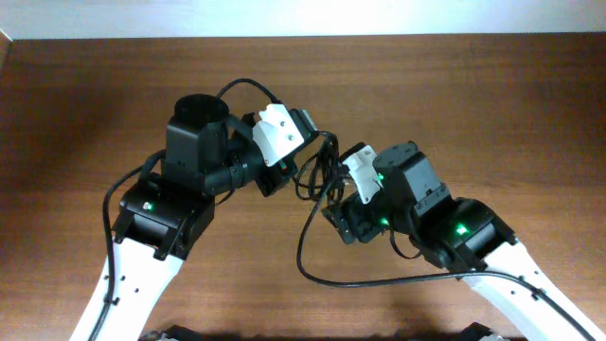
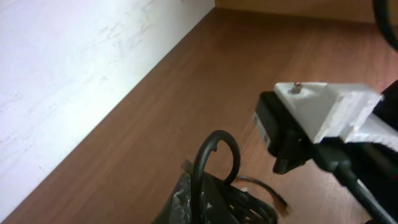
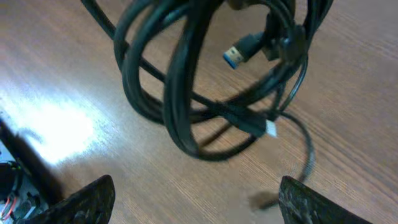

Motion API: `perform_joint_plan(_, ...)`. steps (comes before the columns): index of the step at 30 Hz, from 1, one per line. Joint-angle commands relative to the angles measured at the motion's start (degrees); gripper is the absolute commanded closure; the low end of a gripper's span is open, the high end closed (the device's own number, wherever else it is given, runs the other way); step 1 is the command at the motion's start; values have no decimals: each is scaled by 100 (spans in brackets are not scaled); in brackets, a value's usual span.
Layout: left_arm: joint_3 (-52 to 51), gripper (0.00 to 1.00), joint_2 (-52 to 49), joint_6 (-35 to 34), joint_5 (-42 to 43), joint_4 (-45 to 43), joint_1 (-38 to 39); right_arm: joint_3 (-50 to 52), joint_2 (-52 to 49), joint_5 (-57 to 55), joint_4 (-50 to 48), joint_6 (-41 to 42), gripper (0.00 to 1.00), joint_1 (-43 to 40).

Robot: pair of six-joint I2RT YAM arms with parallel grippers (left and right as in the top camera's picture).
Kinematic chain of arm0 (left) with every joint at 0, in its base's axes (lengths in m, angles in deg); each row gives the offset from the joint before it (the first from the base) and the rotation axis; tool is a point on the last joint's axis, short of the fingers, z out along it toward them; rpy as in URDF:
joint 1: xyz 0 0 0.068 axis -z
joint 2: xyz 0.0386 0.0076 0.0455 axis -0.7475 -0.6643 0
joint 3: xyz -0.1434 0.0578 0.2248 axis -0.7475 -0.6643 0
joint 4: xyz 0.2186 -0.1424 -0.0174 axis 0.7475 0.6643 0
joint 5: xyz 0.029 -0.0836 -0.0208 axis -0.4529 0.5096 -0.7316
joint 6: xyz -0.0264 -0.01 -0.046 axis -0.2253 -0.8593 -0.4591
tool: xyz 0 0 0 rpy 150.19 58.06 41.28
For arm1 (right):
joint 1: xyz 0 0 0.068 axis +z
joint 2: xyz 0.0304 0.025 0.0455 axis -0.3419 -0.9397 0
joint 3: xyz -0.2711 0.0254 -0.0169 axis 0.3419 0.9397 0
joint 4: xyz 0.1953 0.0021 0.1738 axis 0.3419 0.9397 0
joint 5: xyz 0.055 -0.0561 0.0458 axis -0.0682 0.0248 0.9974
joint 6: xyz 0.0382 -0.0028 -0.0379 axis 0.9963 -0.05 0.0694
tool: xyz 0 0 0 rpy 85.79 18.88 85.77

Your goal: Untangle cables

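Cables (image 3: 177,81) held up between the two grippers.
The looped black strands are clamped in the closed left gripper (image 1: 284,178) and hang clear of the table (image 3: 56,124); a blue-tipped plug (image 3: 233,56) is seen among them. They dangle just ahead of the right gripper (image 3: 198,202), whose fingers are spread wide.

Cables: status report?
Left gripper clamped on cables, bundle lifted, tangled. Right gripper open, short of bundle. Nothing else in the way.
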State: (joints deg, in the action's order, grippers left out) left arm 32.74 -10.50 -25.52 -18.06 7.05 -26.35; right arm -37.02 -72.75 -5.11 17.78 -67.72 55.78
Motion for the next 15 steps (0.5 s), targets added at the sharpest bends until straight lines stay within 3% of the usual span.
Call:
perform_joint_plan(1, 101, 100, 66, -94, 66, -26, -4, -79, 4, 627, -238, 42, 22, 33)
perform_joint_plan(5, 101, 100, 61, -92, -439, 33, -4, -79, 2, 1075, -282, 20, 21, 37)
perform_joint_plan(7, 101, 100, 61, -92, -437, 81, -4, -79, -2, 1045, -511, 22, 28, 37)
perform_joint_plan(8, 101, 100, 61, -92, -437, 140, -4, -79, -63, 927, -658, 24, 38, 37)
perform_joint_plan(13, 101, 100, 61, -92, -437, 275, -4, -79, -715, 859, -944, 42, 42, 37)
perform_joint_plan(15, 101, 100, 61, -92, -437, 293, -4, -79, -752, 859, -1073, 42, 53, 37)
